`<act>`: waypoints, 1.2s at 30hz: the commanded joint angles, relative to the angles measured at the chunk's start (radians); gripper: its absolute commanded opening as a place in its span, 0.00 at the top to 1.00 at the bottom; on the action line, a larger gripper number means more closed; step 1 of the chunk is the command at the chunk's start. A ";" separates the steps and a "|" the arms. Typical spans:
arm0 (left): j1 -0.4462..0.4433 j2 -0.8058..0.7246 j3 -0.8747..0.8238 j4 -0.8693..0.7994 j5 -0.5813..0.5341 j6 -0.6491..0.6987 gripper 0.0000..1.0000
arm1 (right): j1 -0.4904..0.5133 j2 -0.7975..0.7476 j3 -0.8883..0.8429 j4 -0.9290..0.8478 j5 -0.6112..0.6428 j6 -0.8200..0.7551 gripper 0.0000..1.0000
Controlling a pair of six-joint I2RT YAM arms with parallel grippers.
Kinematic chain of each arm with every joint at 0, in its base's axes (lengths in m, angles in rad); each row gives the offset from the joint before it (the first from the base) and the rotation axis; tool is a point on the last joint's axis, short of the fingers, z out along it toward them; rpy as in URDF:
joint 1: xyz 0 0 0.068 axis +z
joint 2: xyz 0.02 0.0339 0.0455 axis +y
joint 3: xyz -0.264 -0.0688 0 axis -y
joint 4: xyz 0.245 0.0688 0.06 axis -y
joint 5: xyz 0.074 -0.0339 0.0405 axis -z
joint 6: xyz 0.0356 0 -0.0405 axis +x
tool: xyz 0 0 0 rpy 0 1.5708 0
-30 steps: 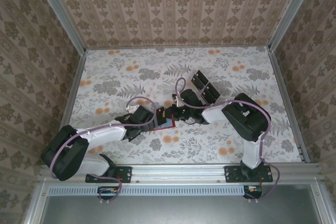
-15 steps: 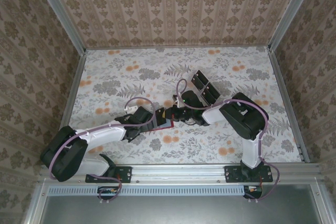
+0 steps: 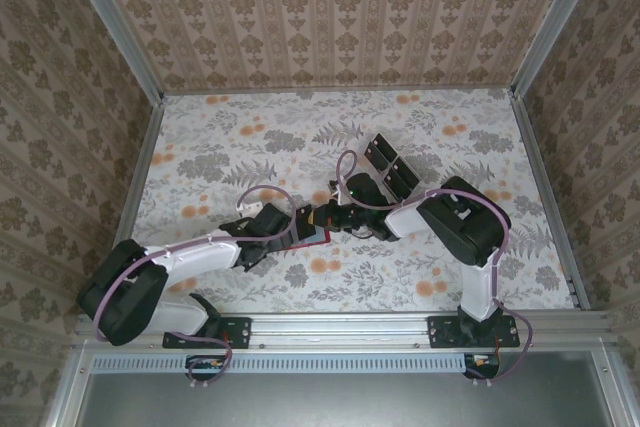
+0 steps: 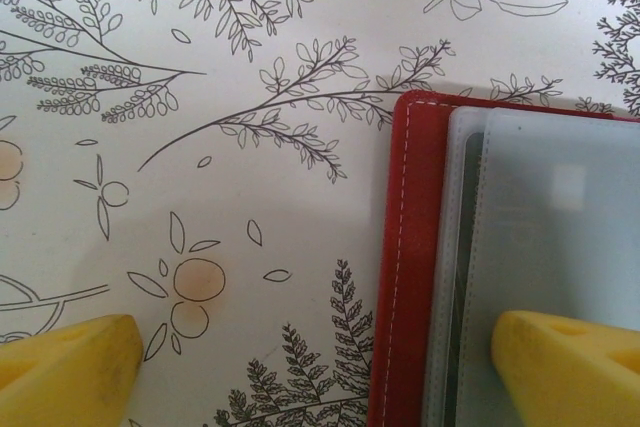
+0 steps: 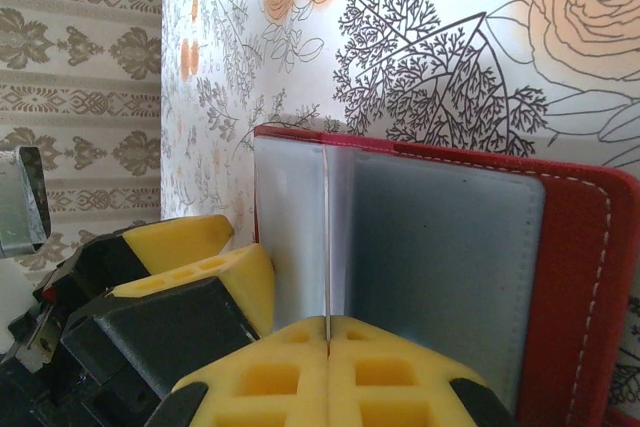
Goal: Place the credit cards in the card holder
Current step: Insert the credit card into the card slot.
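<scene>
Open red leather-like rectangular card holder [image 3: 312, 231] lies flat on the floral counter [image 3: 230, 137]. The right tool [image 5: 327, 332], clamped on a thin credit card [image 5: 327, 237] seen edge-on, faces the holder's grey pocket. The left tool [image 4: 315, 347], fingers wide apart, straddles the holder's stitched edge.

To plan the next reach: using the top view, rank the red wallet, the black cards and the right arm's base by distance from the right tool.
1. Red leather-like rectangular card holder: at the right tool.
2. Glossy black rectangular cards: farther back, rightward.
3. Right arm's black metal base: near edge, farthest.
</scene>
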 commanded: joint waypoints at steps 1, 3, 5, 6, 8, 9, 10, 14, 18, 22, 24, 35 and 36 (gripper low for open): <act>0.001 0.051 -0.066 -0.150 0.012 -0.006 0.00 | -0.004 0.028 -0.004 0.044 -0.023 0.016 1.00; 0.001 0.053 -0.067 -0.148 0.014 -0.008 0.01 | -0.004 0.038 -0.004 0.060 -0.027 0.027 1.00; 0.001 0.055 -0.068 -0.143 0.015 -0.008 0.00 | -0.002 0.047 -0.004 0.076 -0.031 0.037 1.00; 0.002 0.056 -0.070 -0.141 0.016 -0.008 0.00 | -0.002 0.050 -0.005 0.082 -0.033 0.040 1.00; 0.002 0.059 -0.071 -0.140 0.017 -0.008 0.01 | -0.002 0.053 -0.009 0.092 -0.034 0.047 1.00; 0.002 0.059 -0.072 -0.140 0.016 -0.008 0.00 | -0.001 0.054 -0.009 0.095 -0.034 0.048 1.00; 0.001 0.059 -0.071 -0.138 0.018 -0.008 0.00 | -0.001 0.054 -0.011 0.099 -0.035 0.050 1.00; 0.002 0.059 -0.074 -0.135 0.020 -0.010 0.01 | 0.001 0.056 -0.013 0.115 -0.040 0.060 1.00; 0.000 0.059 -0.074 -0.136 0.020 -0.011 0.01 | 0.007 0.060 -0.011 0.121 -0.044 0.064 1.00; -0.002 0.059 -0.074 -0.136 0.020 -0.012 0.00 | 0.008 0.065 -0.014 0.120 -0.044 0.063 1.00; -0.002 0.059 -0.074 -0.135 0.020 -0.013 0.00 | 0.008 0.067 -0.018 0.121 -0.044 0.062 1.00; -0.003 0.060 -0.074 -0.137 0.019 -0.014 0.00 | 0.009 0.094 -0.011 0.130 -0.078 0.066 1.00; -0.002 0.061 -0.074 -0.137 0.019 -0.014 0.00 | 0.010 0.097 -0.010 0.130 -0.081 0.066 1.00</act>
